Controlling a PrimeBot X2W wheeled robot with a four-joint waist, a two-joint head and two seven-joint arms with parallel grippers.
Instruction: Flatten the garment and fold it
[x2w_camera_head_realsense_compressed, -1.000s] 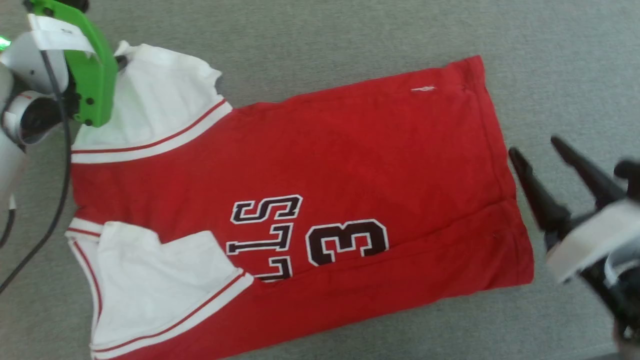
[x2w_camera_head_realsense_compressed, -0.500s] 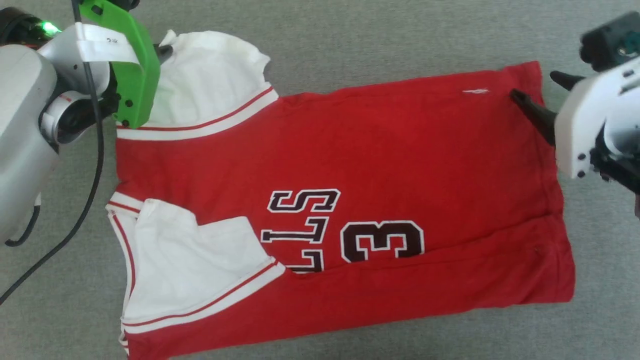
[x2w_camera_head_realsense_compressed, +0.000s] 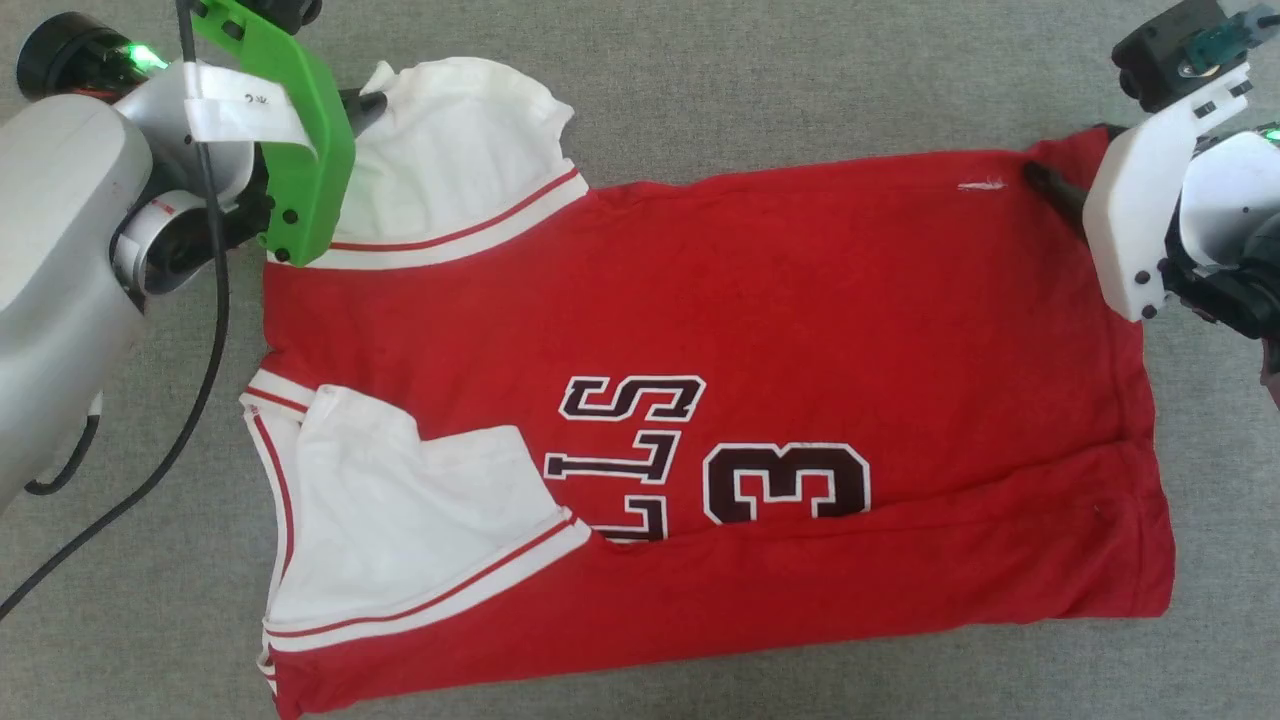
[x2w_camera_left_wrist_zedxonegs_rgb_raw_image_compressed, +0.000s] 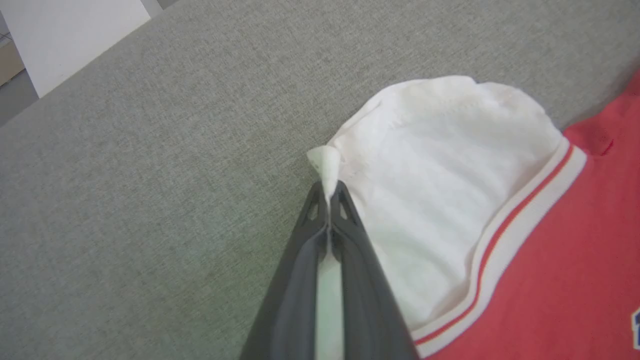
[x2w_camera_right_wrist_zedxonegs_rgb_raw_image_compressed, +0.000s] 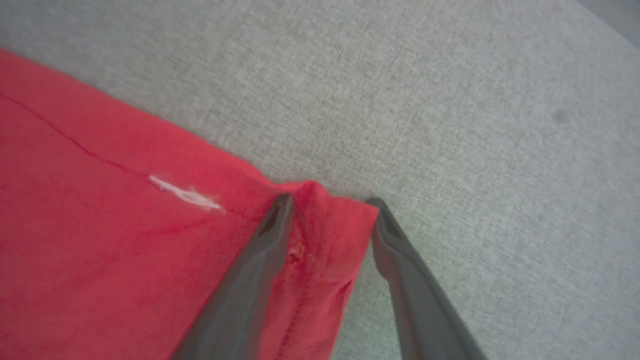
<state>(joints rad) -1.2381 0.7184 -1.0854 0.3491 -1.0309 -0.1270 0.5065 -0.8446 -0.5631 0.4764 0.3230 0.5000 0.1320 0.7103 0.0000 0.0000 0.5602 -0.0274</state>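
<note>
The garment (x2w_camera_head_realsense_compressed: 700, 330) is a red jersey with white sleeves lying spread on a grey surface, its "3" and letters facing up. At its upper left, my left gripper (x2w_camera_head_realsense_compressed: 372, 100) is shut on the edge of the far white sleeve (x2w_camera_left_wrist_zedxonegs_rgb_raw_image_compressed: 450, 200); a small tuft of white cloth pokes out past the fingertips (x2w_camera_left_wrist_zedxonegs_rgb_raw_image_compressed: 328, 192). My right gripper (x2w_camera_right_wrist_zedxonegs_rgb_raw_image_compressed: 330, 200) stands open astride the far corner of the red hem (x2w_camera_right_wrist_zedxonegs_rgb_raw_image_compressed: 325, 235), one finger lying on the cloth and the other on the grey surface beside it. In the head view the right gripper (x2w_camera_head_realsense_compressed: 1065, 150) is partly hidden behind its white mount. The near sleeve (x2w_camera_head_realsense_compressed: 400, 510) is folded over the chest.
Grey woven surface (x2w_camera_head_realsense_compressed: 800, 80) lies all around the jersey. A black cable (x2w_camera_head_realsense_compressed: 200, 380) hangs from the left arm beside the collar end. A white panel (x2w_camera_left_wrist_zedxonegs_rgb_raw_image_compressed: 75, 35) stands beyond the surface's far edge in the left wrist view.
The head camera has shifted. My right gripper has come from beside the hem to its far corner and straddles it, jaws slightly narrower. The left gripper stays shut on the sleeve.
</note>
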